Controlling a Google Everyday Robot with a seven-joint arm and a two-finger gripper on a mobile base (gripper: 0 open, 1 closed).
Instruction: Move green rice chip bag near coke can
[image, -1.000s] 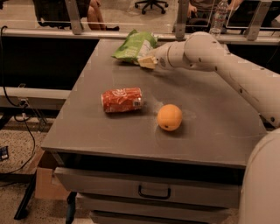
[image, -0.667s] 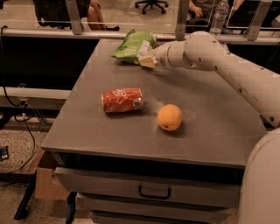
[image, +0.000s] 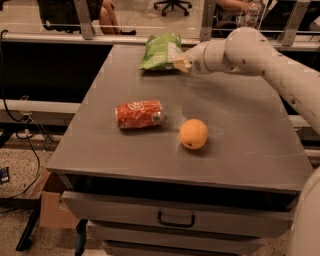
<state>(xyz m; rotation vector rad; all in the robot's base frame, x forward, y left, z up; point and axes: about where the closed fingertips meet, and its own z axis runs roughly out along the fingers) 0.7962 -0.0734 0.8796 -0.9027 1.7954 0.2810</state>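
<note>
Green rice chip bag (image: 160, 50) lies at the far end of the tabletop (image: 250, 145), touching the claw (image: 181, 63). Claw shut; hold: cannot tell. Coke can (image: 139, 114) lies on its side, well apart from the claw toward the camera, with an orange (image: 193, 133) near it.

The robot arm (image: 260, 55) is white, fat and round like a smooth tube, with tiny dark dots near its bend. Its claw (image: 181, 63) is pale cream, at the far side of the surface (image: 240, 130).
</note>
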